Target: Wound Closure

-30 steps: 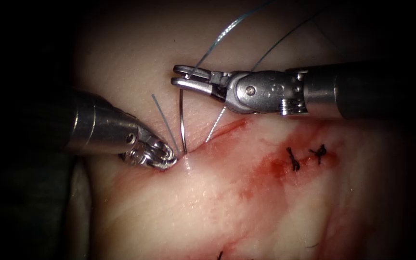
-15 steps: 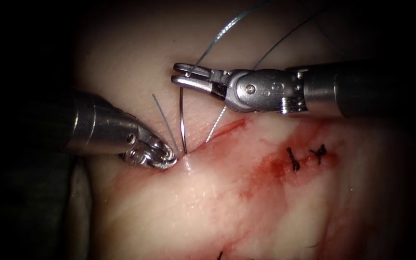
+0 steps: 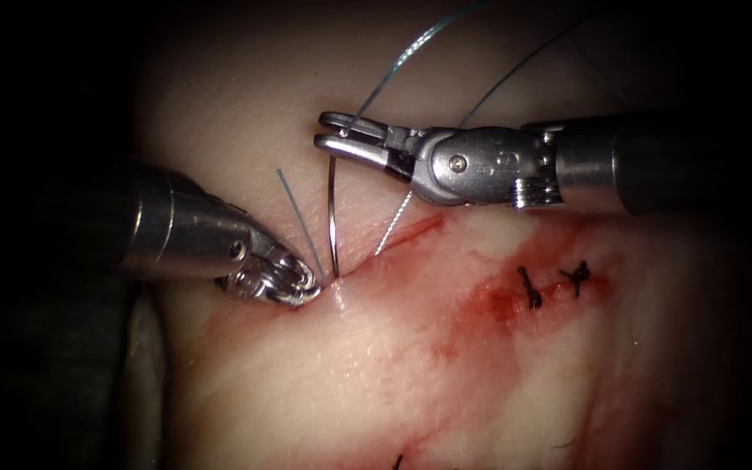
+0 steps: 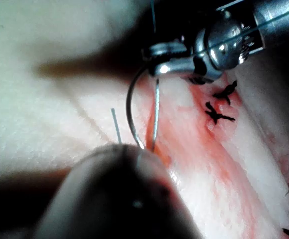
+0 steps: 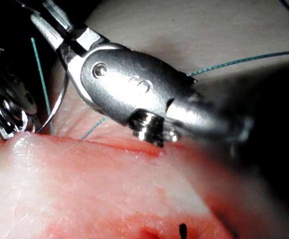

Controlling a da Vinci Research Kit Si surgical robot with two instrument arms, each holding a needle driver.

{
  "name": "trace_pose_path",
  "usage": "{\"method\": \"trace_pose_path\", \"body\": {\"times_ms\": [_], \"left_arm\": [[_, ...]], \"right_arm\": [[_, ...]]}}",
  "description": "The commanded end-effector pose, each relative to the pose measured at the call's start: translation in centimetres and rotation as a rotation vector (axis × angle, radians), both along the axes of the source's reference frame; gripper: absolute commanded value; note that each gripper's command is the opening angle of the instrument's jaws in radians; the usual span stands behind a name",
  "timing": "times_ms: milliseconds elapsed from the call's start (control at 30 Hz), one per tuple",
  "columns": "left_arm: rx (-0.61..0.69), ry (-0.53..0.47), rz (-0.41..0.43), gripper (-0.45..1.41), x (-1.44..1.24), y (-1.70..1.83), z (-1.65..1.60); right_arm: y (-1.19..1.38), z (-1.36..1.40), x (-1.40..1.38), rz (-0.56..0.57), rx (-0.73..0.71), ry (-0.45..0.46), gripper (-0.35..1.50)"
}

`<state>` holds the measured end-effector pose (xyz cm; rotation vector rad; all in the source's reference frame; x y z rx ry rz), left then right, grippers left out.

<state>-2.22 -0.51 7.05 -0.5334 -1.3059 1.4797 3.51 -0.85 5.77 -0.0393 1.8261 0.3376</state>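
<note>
My right tool (image 3: 322,129) reaches in above the cut (image 3: 411,231), shut on the upper end of the curved needle (image 3: 331,218), where the teal thread (image 3: 393,65) leaves it. The needle hangs down from there, and its lower end is in the tissue at the cut's left end. Another run of thread (image 3: 391,228) enters the cut just to the right. My left tool (image 3: 306,285) lies on the left side, tip beside the needle's entry. Its jaws look shut on the tissue edge; a short thread end (image 3: 298,218) stands up from the cut behind them. The left wrist view has the needle (image 4: 129,107) and right tool (image 4: 159,52); the right wrist view has the needle (image 5: 59,102) and left tool (image 5: 10,112).
Two dark knotted stitches (image 3: 531,287) (image 3: 578,278) close the cut's right part, with red fluid (image 3: 480,305) smeared around them. Long loops of thread arc up behind the right tool. More dark stitch ends (image 3: 398,461) sit at the lower edge.
The right tool has shifted slightly to the right with the needle's upper end. The needle's lower end and the left tool have stayed put.
</note>
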Motion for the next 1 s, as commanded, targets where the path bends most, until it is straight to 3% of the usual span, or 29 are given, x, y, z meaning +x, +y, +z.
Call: {"method": "trace_pose_path", "body": {"times_ms": [33, 533, 1000], "left_arm": [[0.000, 0.000, 0.001, -0.45, -0.05, -0.02, 0.05], [0.001, 0.000, 0.001, -0.45, -0.06, -0.03, 0.05], [-0.003, -0.003, 0.003, -0.45, -0.07, -0.02, 0.03]], "right_arm": [[0.01, 0.01, 0.08, -0.005, 0.013, 0.001, -0.35], [0.01, -0.04, 0.09, -0.017, 0.091, 0.012, -0.35], [0.05, -0.02, 0.03, 0.069, 0.149, -0.022, -0.35]]}}
